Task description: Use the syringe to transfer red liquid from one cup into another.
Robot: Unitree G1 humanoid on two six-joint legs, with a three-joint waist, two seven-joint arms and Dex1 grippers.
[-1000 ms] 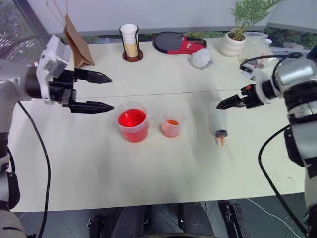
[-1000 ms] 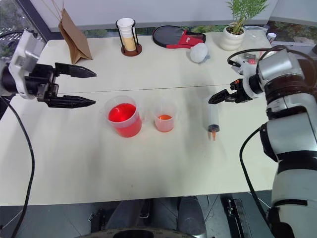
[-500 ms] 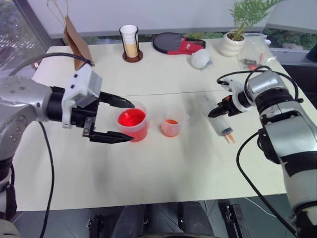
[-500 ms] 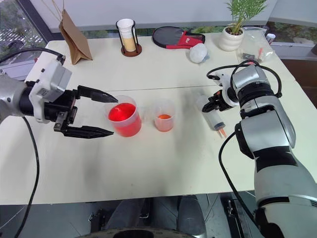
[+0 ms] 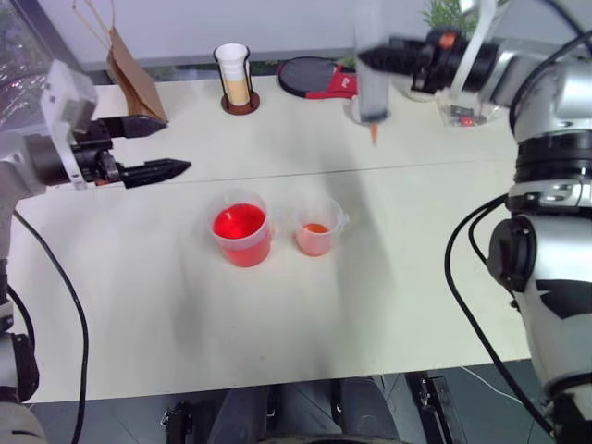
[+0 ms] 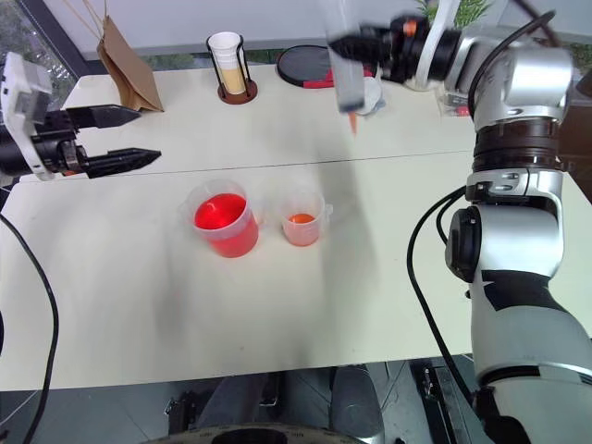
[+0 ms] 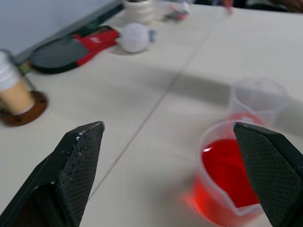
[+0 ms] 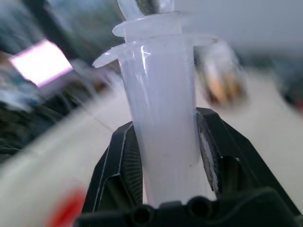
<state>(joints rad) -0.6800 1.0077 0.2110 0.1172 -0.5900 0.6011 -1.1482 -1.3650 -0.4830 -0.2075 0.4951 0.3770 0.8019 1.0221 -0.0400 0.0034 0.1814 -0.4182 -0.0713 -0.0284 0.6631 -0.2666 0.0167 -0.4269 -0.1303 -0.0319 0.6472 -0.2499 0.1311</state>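
The syringe (image 5: 371, 85) hangs upright high over the table's far side, orange tip down, with my right gripper (image 5: 367, 61) shut on its clear barrel (image 8: 163, 118) between black fingers (image 8: 118, 170). The larger beaker (image 5: 241, 233) of vivid red liquid (image 5: 239, 223) stands at mid-table. Just right of it is the smaller cup (image 5: 316, 232), holding a little orange-red liquid. My left gripper (image 5: 176, 145) hovers open to the left of the beaker, pointing toward it. Through its wide fingers (image 7: 71, 179) I see the beaker (image 7: 227, 182) and the cup (image 7: 258, 97).
Along the far edge stand a brown paper bag (image 5: 129, 65), a stack of paper cups in a holder (image 5: 232, 79), a red and black paddle (image 5: 314, 79) and a clear bag of small parts (image 5: 462, 111). A seam (image 5: 277, 172) crosses the tabletop behind the cups.
My right gripper has lifted the syringe off the table, up and to the left, turning it tip down. My left gripper has drawn back leftward from the beaker.
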